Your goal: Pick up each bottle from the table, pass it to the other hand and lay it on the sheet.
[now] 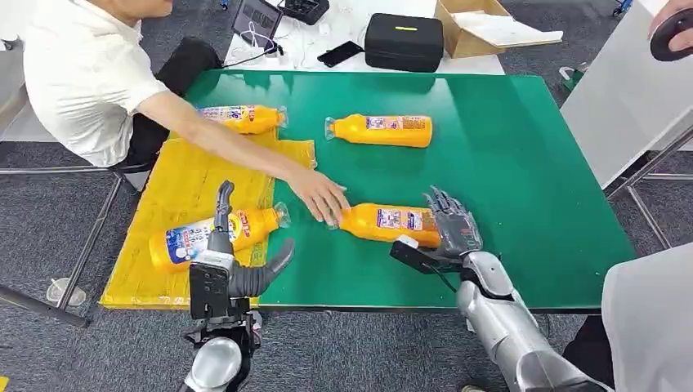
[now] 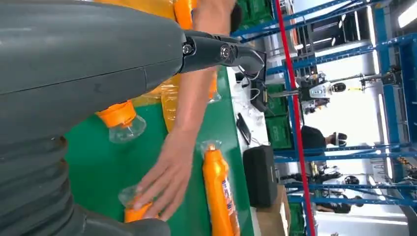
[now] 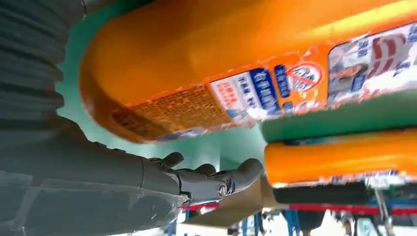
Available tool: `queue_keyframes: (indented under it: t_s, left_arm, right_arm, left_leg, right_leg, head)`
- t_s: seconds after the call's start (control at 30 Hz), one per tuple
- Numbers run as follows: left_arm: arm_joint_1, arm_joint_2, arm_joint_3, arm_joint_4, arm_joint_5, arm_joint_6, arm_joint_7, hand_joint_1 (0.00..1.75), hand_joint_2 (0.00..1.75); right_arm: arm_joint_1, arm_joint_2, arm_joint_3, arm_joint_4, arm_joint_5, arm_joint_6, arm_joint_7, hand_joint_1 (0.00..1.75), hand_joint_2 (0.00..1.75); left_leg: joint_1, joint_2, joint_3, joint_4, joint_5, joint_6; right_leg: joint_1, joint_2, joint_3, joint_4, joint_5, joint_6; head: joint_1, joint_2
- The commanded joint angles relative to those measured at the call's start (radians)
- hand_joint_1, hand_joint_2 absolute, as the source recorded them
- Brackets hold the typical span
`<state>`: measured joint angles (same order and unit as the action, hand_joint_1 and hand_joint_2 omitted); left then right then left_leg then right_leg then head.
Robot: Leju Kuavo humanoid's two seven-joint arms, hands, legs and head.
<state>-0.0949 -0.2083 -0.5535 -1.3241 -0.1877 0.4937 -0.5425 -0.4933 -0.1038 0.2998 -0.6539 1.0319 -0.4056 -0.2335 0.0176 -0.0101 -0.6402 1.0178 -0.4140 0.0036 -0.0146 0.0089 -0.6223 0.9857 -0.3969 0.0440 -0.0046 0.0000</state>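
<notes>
The green desk (image 1: 507, 180) carries a yellow sheet (image 1: 184, 196) over its left part, reaching to the near edge. A person (image 1: 82, 73) in a white shirt sits at the far left corner, arm stretched across the sheet.

Four orange bottles lie on their sides. One (image 1: 241, 118) rests at the sheet's far edge, behind the person's arm. A second (image 1: 380, 131) lies on bare green at the desk's middle, well apart from both robot hands. A third (image 1: 204, 235) lies on the sheet near the front, cap toward the desk's middle. The fourth (image 1: 384, 223) lies on bare green just right of the sheet; the person's hand (image 1: 320, 196) rests on its cap end.

The right hand (image 1: 449, 229) is at this fourth bottle's base end, fingers spread and unclenched, grasping nothing; whether they touch the bottle I cannot tell. In the right wrist view the bottle's base looms close above the fingers.

The left hand (image 1: 237, 253) stands over the sheet's near edge, just in front of the third bottle, one finger raised, thumb out to the side, released and holding nothing.

Beyond the desk sit a black case (image 1: 403, 41) and a cardboard box (image 1: 482, 28).
</notes>
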Motion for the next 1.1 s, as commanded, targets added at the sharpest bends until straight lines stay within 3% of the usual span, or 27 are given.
queue_keyframes:
  t_s: [0.03, 0.07, 0.1, 0.13, 0.67, 0.87, 0.9, 0.97, 1.1]
  left_arm:
    - [-0.077, 0.018, -0.063, 0.087, 0.004, -0.018, 0.009, 0.0, 1.75]
    - [-0.08, 0.017, -0.064, 0.091, 0.005, -0.018, 0.009, 0.0, 1.75]
    - [-0.084, 0.015, -0.069, 0.097, 0.007, -0.019, 0.009, 0.0, 1.75]
    - [-0.086, 0.013, -0.071, 0.102, 0.007, -0.018, 0.007, 0.0, 1.75]
    - [-0.108, -0.003, -0.08, 0.144, 0.009, -0.006, 0.006, 0.0, 1.75]
    - [-0.093, 0.001, -0.077, 0.131, 0.071, -0.056, 0.008, 0.0, 1.75]
    - [-0.091, 0.009, -0.073, 0.128, 0.14, -0.125, 0.028, 0.0, 1.75]
    - [-0.08, 0.016, -0.063, 0.138, 0.272, -0.232, 0.073, 0.0, 1.75]
    - [-0.049, 0.022, -0.061, 0.174, 0.512, -0.389, 0.157, 0.0, 1.75]
  right_arm:
    - [-0.179, 0.025, 0.071, 0.221, -0.05, 0.224, 0.009, 0.0, 1.75]
    - [-0.187, 0.021, 0.077, 0.231, -0.051, 0.243, 0.012, 0.1, 1.75]
    - [-0.201, 0.011, 0.082, 0.25, -0.059, 0.28, 0.02, 1.55, 1.75]
    - [-0.207, 0.006, 0.088, 0.264, -0.064, 0.313, 0.032, 1.75, 1.75]
    - [-0.171, -0.032, 0.07, 0.332, -0.121, 0.48, 0.147, 1.75, 1.75]
    - [-0.103, -0.035, -0.08, 0.288, -0.326, 0.564, -0.056, 1.75, 1.75]
    - [-0.083, -0.033, -0.102, 0.261, -0.366, 0.566, -0.111, 1.75, 1.75]
    - [-0.036, -0.003, -0.144, 0.171, -0.468, 0.564, -0.219, 1.75, 1.75]
    - [0.073, 0.07, -0.153, -0.135, -0.649, 0.488, -0.301, 1.75, 1.75]
  left_leg:
    - [-0.001, 0.004, 0.004, 0.0, -0.001, 0.001]
    - [-0.001, 0.003, 0.003, 0.0, -0.001, 0.001]
    - [-0.001, 0.002, 0.002, 0.0, 0.0, 0.0]
    - [0.0, 0.001, 0.002, 0.0, 0.0, 0.001]
    - [0.001, -0.004, 0.011, -0.002, 0.001, 0.001]
    - [0.001, -0.005, 0.014, -0.002, 0.001, 0.001]
    - [0.001, -0.005, 0.015, -0.003, 0.001, 0.001]
    - [0.001, -0.003, 0.016, -0.003, 0.0, 0.001]
    - [0.001, 0.002, 0.016, -0.002, -0.002, 0.0]
  right_leg:
    - [0.0, 0.002, 0.003, 0.0, 0.0, -0.002]
    - [0.0, 0.001, 0.002, 0.001, 0.0, -0.001]
    - [0.0, 0.001, 0.001, 0.0, 0.0, -0.001]
    - [0.0, 0.0, 0.002, 0.0, 0.0, -0.001]
    - [0.001, -0.006, 0.012, -0.003, -0.001, -0.001]
    - [0.002, -0.006, 0.016, -0.005, -0.001, -0.001]
    - [0.001, -0.007, 0.017, -0.005, -0.001, -0.002]
    - [0.001, -0.005, 0.017, -0.005, -0.001, -0.002]
    - [0.001, 0.001, 0.015, -0.003, 0.0, -0.002]
  head:
    - [0.0, 0.0]
    - [0.0, 0.0]
    - [0.0, 0.0]
    - [0.0, 0.0]
    - [0.001, 0.0]
    - [0.001, 0.0]
    - [0.0, 0.0]
    - [0.0, 0.0]
    - [0.0, 0.0]
